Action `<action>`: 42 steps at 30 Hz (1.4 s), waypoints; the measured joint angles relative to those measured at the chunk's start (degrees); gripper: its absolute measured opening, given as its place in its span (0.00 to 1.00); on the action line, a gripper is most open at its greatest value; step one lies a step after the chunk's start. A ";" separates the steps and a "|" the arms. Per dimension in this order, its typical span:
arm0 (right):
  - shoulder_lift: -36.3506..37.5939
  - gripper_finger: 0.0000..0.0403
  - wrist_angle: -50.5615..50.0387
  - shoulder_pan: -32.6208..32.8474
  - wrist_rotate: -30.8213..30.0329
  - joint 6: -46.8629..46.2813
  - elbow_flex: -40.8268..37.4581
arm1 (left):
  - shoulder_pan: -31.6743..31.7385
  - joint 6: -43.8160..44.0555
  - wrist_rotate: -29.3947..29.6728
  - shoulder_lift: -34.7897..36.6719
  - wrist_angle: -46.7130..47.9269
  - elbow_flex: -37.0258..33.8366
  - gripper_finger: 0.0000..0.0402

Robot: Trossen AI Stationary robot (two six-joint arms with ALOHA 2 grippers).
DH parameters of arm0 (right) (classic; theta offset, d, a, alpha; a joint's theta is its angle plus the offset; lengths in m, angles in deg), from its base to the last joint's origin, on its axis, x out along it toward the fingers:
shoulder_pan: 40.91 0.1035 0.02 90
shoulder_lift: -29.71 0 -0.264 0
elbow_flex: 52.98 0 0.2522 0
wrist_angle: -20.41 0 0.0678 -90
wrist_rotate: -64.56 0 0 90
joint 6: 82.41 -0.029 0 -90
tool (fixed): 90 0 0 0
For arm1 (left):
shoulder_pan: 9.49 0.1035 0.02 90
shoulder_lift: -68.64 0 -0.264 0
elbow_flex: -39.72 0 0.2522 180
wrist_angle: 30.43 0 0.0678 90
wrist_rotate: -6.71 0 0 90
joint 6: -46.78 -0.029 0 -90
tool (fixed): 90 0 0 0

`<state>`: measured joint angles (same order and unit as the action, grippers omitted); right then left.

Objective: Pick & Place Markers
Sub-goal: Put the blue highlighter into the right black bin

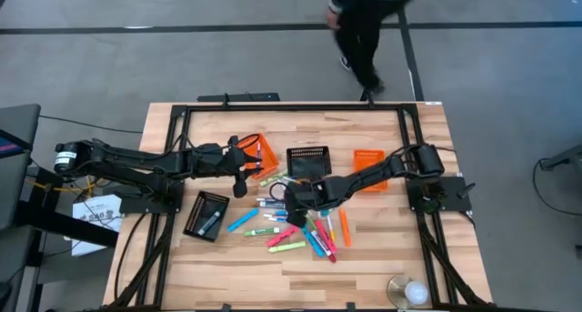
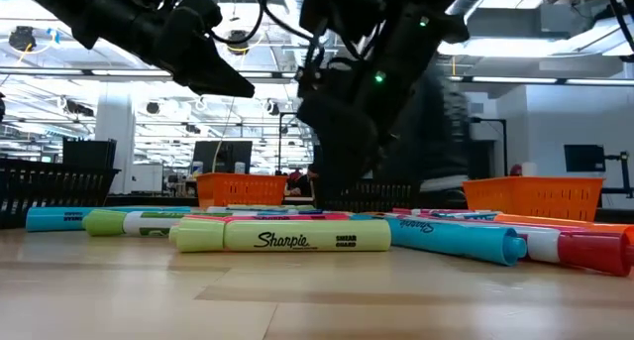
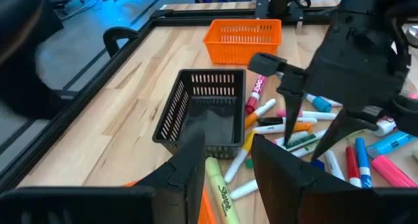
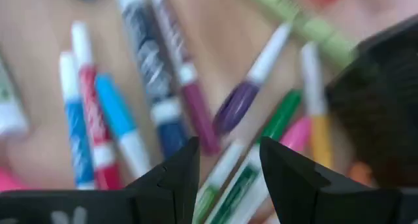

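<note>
Several markers [image 1: 296, 226] in mixed colours lie flat and scattered on the wooden table's middle; in the low view a yellow-green Sharpie [image 2: 282, 236] lies nearest. My right gripper [image 1: 293, 198] is open and hangs low over the pile's far side, pointing down, and its wrist view shows a green-and-white marker [image 4: 245, 178] under the gap [image 4: 228, 149]. My left gripper [image 1: 242, 180] is open and raised beside the orange basket [image 1: 264, 153] on the left. A yellow-green marker [image 3: 219, 191] lies below its gap [image 3: 227, 145].
A black basket [image 1: 307, 162] stands at the far middle and a second orange basket [image 1: 368, 166] to its right. Another black basket [image 1: 207, 214], near left, holds a blue marker. A round lamp-like object [image 1: 409, 292] sits at the near right edge. A person [image 1: 364, 30] walks beyond the far edge.
</note>
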<state>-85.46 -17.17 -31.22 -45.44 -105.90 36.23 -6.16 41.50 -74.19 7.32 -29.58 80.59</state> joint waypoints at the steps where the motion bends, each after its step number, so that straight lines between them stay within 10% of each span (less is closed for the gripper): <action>1: 0.13 0.38 2.12 -0.49 -0.66 0.06 0.02 | 0.00 0.00 0.01 0.00 0.00 0.00 0.30; 20: -7.38 0.33 11.22 -7.53 6.20 3.88 0.30 | 0.00 0.04 0.02 -0.04 -0.02 0.00 0.30; 29: -3.85 0.06 10.27 -7.53 7.23 6.54 -0.16 | 0.00 0.04 0.00 -0.04 -0.01 0.00 0.30; 42: 9.24 0.10 2.07 -7.68 -3.00 11.80 0.01 | 0.00 0.04 0.00 -0.04 0.00 0.00 0.30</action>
<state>-76.21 -15.10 -38.90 -48.44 -94.10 36.24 -6.16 41.55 -74.19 7.28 -29.58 80.59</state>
